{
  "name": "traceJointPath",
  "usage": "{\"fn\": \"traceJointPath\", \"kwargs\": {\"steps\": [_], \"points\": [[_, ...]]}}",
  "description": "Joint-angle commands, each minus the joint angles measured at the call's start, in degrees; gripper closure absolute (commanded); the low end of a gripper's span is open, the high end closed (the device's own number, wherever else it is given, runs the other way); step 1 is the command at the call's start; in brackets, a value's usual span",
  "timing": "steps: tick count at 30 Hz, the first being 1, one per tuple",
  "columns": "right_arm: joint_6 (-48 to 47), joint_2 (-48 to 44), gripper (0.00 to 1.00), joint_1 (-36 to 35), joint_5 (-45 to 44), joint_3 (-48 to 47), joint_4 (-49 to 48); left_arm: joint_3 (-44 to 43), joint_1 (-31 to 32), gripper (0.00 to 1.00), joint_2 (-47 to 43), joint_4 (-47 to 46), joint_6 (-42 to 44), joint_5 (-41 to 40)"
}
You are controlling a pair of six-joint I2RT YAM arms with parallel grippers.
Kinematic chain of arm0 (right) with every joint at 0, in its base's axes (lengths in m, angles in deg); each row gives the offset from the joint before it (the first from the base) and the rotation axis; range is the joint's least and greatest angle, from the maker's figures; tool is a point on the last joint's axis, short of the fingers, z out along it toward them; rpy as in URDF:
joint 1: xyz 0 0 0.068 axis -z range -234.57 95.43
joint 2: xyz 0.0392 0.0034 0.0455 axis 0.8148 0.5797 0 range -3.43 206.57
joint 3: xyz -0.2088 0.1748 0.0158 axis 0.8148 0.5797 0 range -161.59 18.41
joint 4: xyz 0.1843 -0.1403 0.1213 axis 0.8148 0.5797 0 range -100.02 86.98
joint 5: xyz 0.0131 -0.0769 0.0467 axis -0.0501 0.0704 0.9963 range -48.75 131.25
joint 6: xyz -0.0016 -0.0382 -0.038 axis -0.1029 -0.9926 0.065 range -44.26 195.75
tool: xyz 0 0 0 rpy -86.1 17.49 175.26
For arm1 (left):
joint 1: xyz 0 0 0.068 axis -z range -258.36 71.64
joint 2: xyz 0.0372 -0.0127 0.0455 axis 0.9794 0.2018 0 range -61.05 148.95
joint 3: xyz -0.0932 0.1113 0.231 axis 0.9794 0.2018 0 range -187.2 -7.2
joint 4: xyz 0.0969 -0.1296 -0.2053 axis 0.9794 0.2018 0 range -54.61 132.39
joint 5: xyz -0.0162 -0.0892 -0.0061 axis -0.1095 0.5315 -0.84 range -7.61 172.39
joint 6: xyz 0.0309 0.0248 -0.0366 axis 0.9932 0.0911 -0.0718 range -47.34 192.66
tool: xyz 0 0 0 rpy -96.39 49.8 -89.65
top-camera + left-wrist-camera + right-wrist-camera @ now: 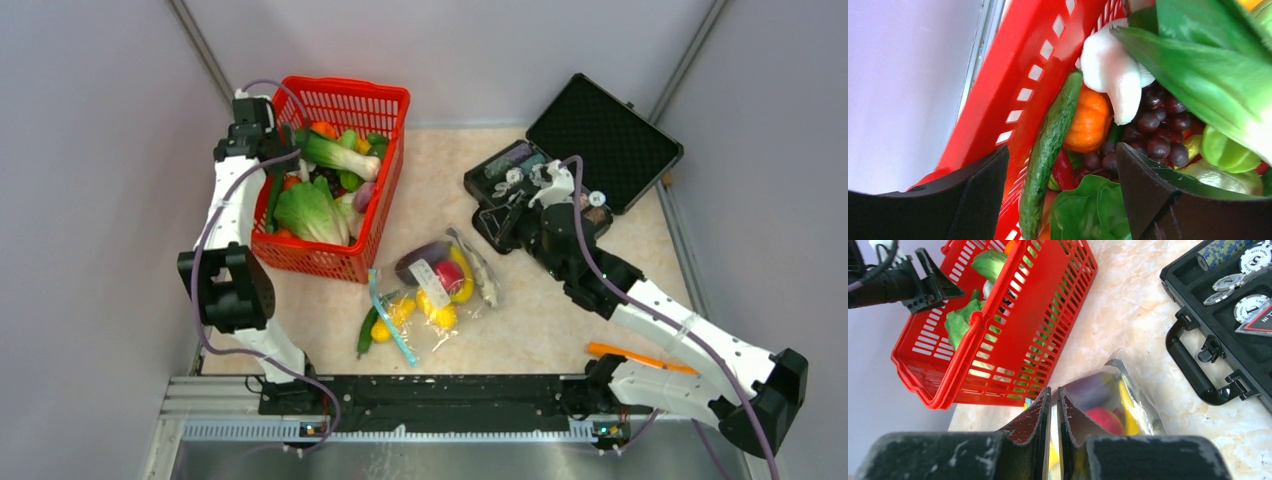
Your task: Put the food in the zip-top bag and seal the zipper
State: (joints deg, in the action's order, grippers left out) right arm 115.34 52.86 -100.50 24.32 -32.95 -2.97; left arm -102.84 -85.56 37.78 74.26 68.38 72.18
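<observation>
The left end effector [1060, 162] hangs over the red mesh basket [386, 97] with its jaws wide apart and nothing between its pads. Straight below the gap lies a long dark green cucumber [1049, 150] against the basket's wall. Beside it are a small orange pumpkin [1091, 120], a bunch of dark grapes [1154, 135] and a white mushroom.

The right end effector [1053, 396] is closed to a thin slit and grips nothing. It is poised above the counter [560, 320], between the zip-top bag [470, 262] and the open black case [603, 128].

The bag lies flat on the counter just beside the basket's near corner. Food shows through the plastic: a dark purple eggplant [420, 257], a red round piece [450, 275] and yellow pieces [441, 316]. Its white label [432, 284] carries print too small to read. The light-blue zipper [394, 328] runs along the mouth edge on the left. A second green cucumber [367, 330] lies at that edge; whether it is inside, I cannot tell.

In the case, poker chips [1249, 306] bear lettering, of which only "LAS" can be made out. An orange stick-like tool [640, 357] rests by the right arm's base.
</observation>
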Motion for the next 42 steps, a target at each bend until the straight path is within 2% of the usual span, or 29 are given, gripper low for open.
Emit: {"fn": "traceJointPath", "kwargs": {"steps": [1,5,8,11,14,15,17,20,22,28,35,38,42], "points": [[-0.91,-1.17,0.91,0.57,-1.23,0.24,-1.53,-0.95,-0.10,0.21,4.48,3.35,3.27,-6.41],[-1.98,0.82,0.90,0.58,1.87,0.05,-1.88,-1.69,-0.09,0.21,5.78,5.61,2.65,-5.34],[-5.35,5.27,0.85,0.54,11.99,-0.70,-2.12,-1.83,-0.09,0.21,4.18,5.99,1.94,-1.60],[-6.48,10.46,0.68,-0.62,22.44,0.67,-4.26,-2.12,-0.09,0.20,-0.77,6.09,-0.59,2.84],[-8.90,13.55,0.40,-7.83,17.63,1.81,-4.85,-0.54,-0.01,0.19,-8.12,4.40,-3.38,10.54],[-9.57,14.38,0.37,-10.19,14.82,1.74,-5.37,1.11,-0.01,0.18,-11.24,2.91,-3.68,14.62],[-11.87,16.30,0.36,-14.18,10.95,1.65,-7.44,6.90,0.04,0.18,-17.77,-0.85,-4.64,21.64],[-15.82,20.57,0.36,-19.72,6.00,-0.52,-8.87,14.44,0.08,0.16,-27.28,-3.47,-5.76,26.74],[-17.43,23.61,0.41,-22.46,2.55,-1.87,-9.78,18.62,0.16,0.17,-33.20,-2.19,-6.13,27.95],[-20.90,29.03,0.44,-29.97,-5.54,-2.82,-14.17,29.27,0.17,0.18,-50.08,4.84,-6.40,33.96],[-23.43,36.74,0.42,-39.01,-15.17,-8.79,-10.49,29.34,1.19,0.20,-58.05,16.38,-3.88,36.47],[-22.35,40.79,0.42,-41.44,-19.71,-11.87,-7.67,29.71,1.73,0.23,-59.35,21.09,-8.41,34.50],[-18.84,45.78,0.41,-43.10,-26.88,-15.55,-2.20,35.58,1.71,0.27,-61.53,20.13,-12.60,33.11]]}}
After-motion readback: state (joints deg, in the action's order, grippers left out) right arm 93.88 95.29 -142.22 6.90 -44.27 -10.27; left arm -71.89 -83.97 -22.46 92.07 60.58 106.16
